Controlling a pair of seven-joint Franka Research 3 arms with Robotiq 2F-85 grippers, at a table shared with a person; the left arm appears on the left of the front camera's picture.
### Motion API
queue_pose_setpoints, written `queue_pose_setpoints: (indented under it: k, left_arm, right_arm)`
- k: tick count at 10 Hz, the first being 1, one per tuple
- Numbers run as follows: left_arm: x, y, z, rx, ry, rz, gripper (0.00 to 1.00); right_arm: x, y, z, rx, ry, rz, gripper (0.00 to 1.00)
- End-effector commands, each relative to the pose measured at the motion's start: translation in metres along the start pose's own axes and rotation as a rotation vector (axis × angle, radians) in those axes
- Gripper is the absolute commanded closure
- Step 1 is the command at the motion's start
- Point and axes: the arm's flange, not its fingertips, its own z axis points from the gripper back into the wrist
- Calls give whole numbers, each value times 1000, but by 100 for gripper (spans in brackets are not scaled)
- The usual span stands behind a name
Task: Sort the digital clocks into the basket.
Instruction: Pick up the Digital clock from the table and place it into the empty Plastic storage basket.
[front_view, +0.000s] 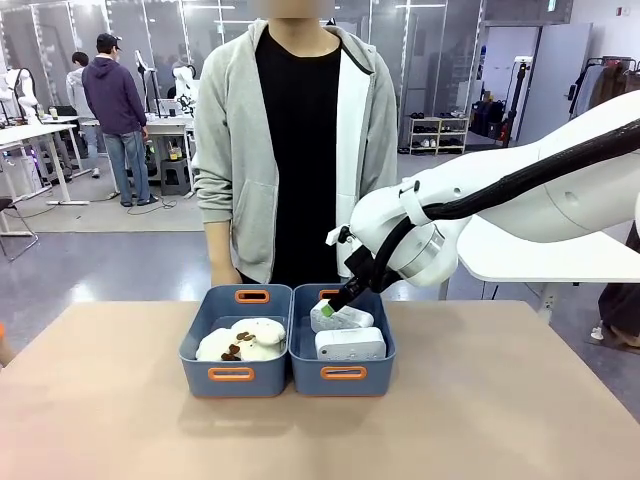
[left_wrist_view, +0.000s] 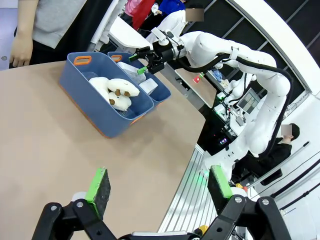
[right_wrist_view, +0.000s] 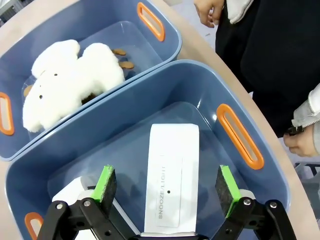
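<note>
Two digital clocks sit in the right-hand basket (front_view: 343, 372) of the joined pair, as you see in the front view: one clock (front_view: 350, 344) lies flat near the front wall, and the other clock (front_view: 345, 318) rests behind it toward 12 o'clock, tilted, right under the right gripper (front_view: 333, 308). In the right wrist view you look straight down between that gripper's green pads (right_wrist_view: 106, 183), which stand wide apart on either side of a clock (right_wrist_view: 171, 180) whose face reads "SNOOZE/LIGHT"; neither pad touches it, so the jaws are open around it and not gripping. The second clock (right_wrist_view: 75, 192) peeks out at about 8 o'clock from the first, low in the picture by the left pad. The basket's orange handle slot (right_wrist_view: 239, 135) lies at 2 o'clock from the long clock.

In the neighbouring bin (front_view: 232, 372), at 9 o'clock from the clock basket, you can see a fluffy cream plush toy (front_view: 243, 341) with brown spots.

The left gripper (left_wrist_view: 160, 187) hangs above the bare table (left_wrist_view: 45, 155), well apart from both bins, its pads spread wide and holding nothing. From there the bins lie toward 11 o'clock, with the right arm (left_wrist_view: 215, 47) reaching into the farther one.

The person (front_view: 295, 140) stands at the far edge, just behind the bins, one hand (right_wrist_view: 209, 11) hanging near the table's edge.
</note>
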Motion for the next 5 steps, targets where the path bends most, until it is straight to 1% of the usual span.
queue_pose_setpoints:
  k: [1,5]
  left_arm:
    - [2,-2,0,2,-14,1,0]
    - [2,-2,0,2,-14,1,0]
  right_arm:
    - [0,1,-1,-4,4,-6,0]
    - [0,1,-1,-4,4,-6,0]
